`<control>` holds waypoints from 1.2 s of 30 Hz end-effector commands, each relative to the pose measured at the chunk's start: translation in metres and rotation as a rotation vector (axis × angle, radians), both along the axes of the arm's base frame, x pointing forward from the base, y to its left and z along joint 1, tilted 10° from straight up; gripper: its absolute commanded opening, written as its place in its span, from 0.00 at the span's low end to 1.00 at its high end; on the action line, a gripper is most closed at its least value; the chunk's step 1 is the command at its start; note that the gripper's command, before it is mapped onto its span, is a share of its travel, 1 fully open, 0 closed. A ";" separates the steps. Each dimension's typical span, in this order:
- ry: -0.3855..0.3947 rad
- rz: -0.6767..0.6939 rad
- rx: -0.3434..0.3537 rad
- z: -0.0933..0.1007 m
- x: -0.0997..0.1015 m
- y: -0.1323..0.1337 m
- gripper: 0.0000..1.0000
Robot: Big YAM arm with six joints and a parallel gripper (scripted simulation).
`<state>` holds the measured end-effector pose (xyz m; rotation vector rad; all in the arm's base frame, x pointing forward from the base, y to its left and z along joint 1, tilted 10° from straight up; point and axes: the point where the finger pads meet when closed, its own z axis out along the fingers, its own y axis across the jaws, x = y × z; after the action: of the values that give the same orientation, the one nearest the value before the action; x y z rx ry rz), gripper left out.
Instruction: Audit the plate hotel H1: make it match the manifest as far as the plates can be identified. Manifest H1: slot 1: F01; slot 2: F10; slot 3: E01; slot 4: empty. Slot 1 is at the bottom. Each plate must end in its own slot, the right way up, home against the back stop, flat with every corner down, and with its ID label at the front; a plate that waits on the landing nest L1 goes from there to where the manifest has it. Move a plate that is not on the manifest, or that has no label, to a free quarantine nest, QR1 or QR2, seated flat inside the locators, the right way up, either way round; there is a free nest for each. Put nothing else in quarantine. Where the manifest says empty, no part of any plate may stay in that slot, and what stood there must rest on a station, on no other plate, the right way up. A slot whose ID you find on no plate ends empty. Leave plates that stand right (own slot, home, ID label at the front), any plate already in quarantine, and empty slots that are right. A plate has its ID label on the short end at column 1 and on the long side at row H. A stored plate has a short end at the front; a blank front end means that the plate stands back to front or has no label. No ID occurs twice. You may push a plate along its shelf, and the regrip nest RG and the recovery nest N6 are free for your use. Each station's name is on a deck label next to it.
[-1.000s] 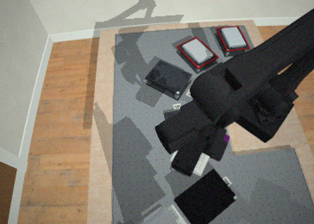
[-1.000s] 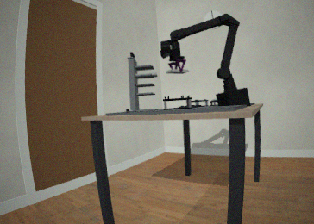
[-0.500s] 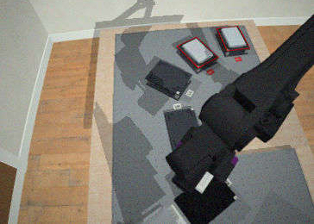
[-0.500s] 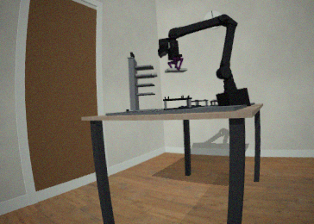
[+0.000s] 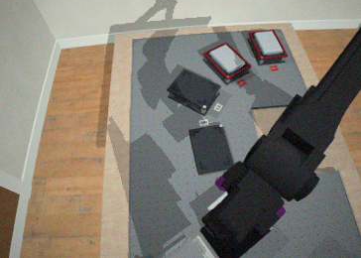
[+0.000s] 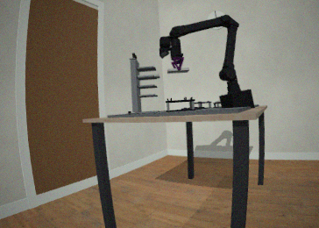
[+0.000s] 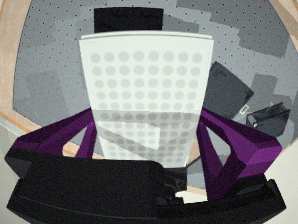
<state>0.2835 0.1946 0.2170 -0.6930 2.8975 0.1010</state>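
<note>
My gripper [image 7: 146, 112] is shut on a white well plate [image 7: 147, 92], with its purple fingers on the plate's two long sides. The plate is held flat, wells up, high above the deck. In the side view the gripper [image 6: 177, 62] and plate [image 6: 175, 69] hang to the right of the plate hotel H1 [image 6: 141, 81], at about the height of its top shelf and apart from it. I can read no ID label on the plate. In the overhead view the arm [image 5: 268, 185] hides most of the plate.
Two red-framed quarantine nests at the back right each hold a pale plate [image 5: 225, 60] [image 5: 268, 43]. A dark raised nest [image 5: 194, 88] and a flat dark nest [image 5: 210, 147] lie mid-deck. The hotel shelves [image 6: 148, 81] look thin and dark; their contents cannot be told.
</note>
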 end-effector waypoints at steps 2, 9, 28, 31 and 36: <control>-0.059 -0.051 0.059 0.030 0.012 0.029 0.86; -0.055 -0.051 0.060 0.031 0.006 0.046 0.86; -0.011 -0.068 0.023 -0.031 0.002 0.038 0.86; -0.011 -0.065 0.023 -0.039 0.003 0.039 0.86; -0.012 -0.061 0.022 -0.053 0.005 0.040 0.86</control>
<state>0.2798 0.2354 0.1670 -0.6248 2.9134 0.1114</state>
